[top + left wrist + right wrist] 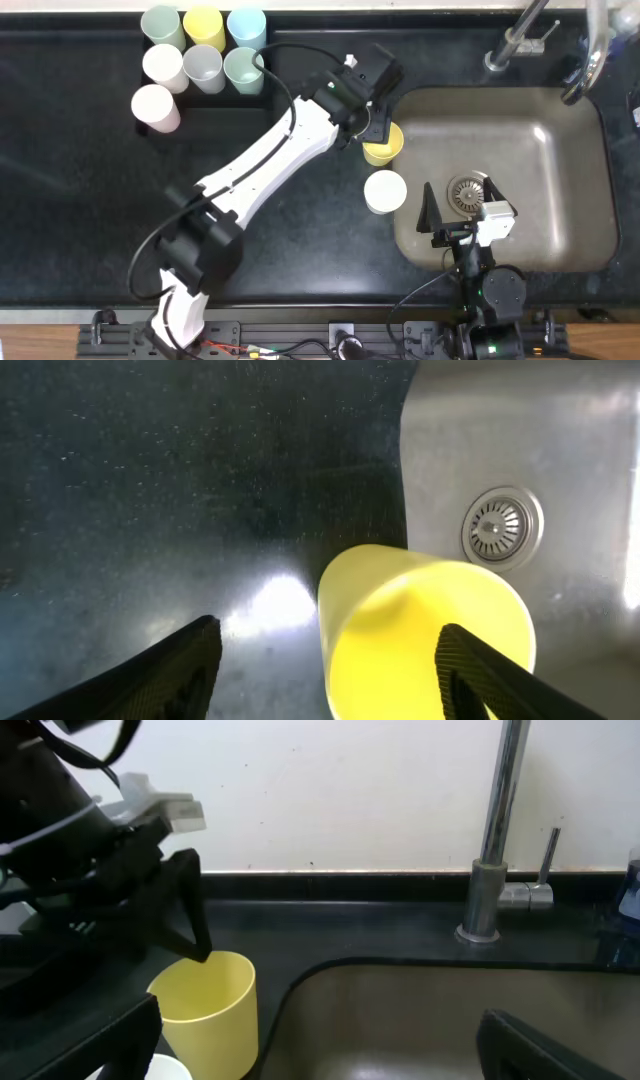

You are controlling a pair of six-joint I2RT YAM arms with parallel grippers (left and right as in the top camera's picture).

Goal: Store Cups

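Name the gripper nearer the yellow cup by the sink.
Left. The left gripper has one finger inside the yellow cup; the right gripper hangs apart, over the sink.

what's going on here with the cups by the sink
The left gripper is open at the upright yellow cup on the counter by the sink. One finger is inside the cup's mouth and the other outside, so it isn't gripped yet. A white cup stands next to it. Six cups are grouped at the counter's back left, with a pale pink cup beside them. The right gripper hangs open over the sink, holding nothing.
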